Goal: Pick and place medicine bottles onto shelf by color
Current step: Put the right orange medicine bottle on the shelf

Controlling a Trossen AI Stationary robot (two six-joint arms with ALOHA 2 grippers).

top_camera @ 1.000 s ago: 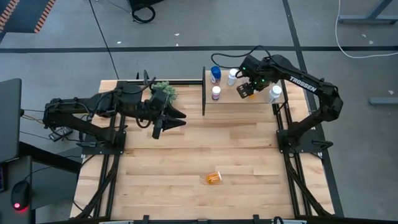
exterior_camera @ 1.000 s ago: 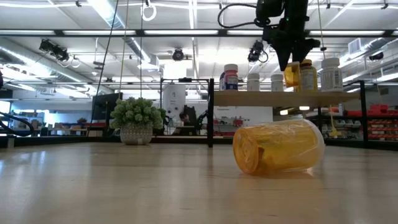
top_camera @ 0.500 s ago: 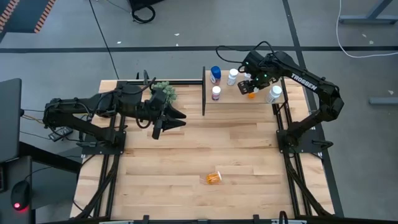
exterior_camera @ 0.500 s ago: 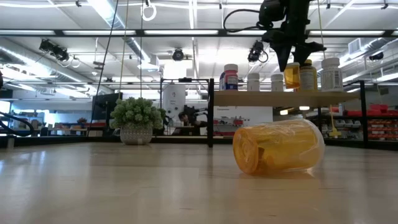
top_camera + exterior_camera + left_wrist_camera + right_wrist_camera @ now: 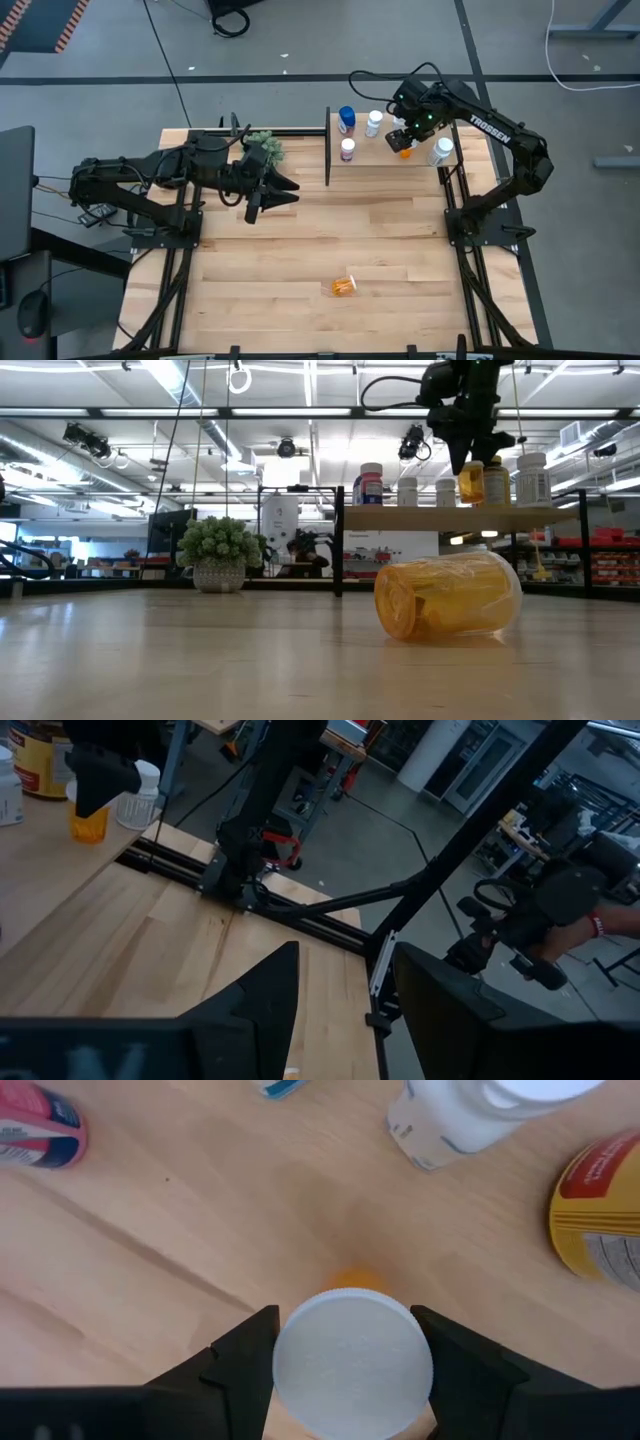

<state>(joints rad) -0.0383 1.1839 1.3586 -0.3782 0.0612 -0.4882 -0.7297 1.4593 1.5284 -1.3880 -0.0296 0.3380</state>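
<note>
The right pincer (image 5: 352, 1380) is now straddling the orange bottle (image 5: 403, 150), just lowered onto the shelf (image 5: 375, 152) (white cap up), fingers still closed on it. Placement is looking nearly finished. Another orange bottle (image 5: 344, 286) is lying on the surface (image 5: 300, 250).

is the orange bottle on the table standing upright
No, in the low view the orange bottle lies on its side on the table, its round end facing the camera.

Setting: robotics lab or industrial workshop hall. Evidence: grey concrete floor (image 5: 300, 40) with taped lines and loose cables; open ceiling with strip lights (image 5: 300, 412) and exposed ducting; a slatted wooden worktable (image 5: 330, 240) on black metal framing; storage racks (image 5: 610, 555) and equipment stands in the background; further robot hardware beyond the table.
</note>
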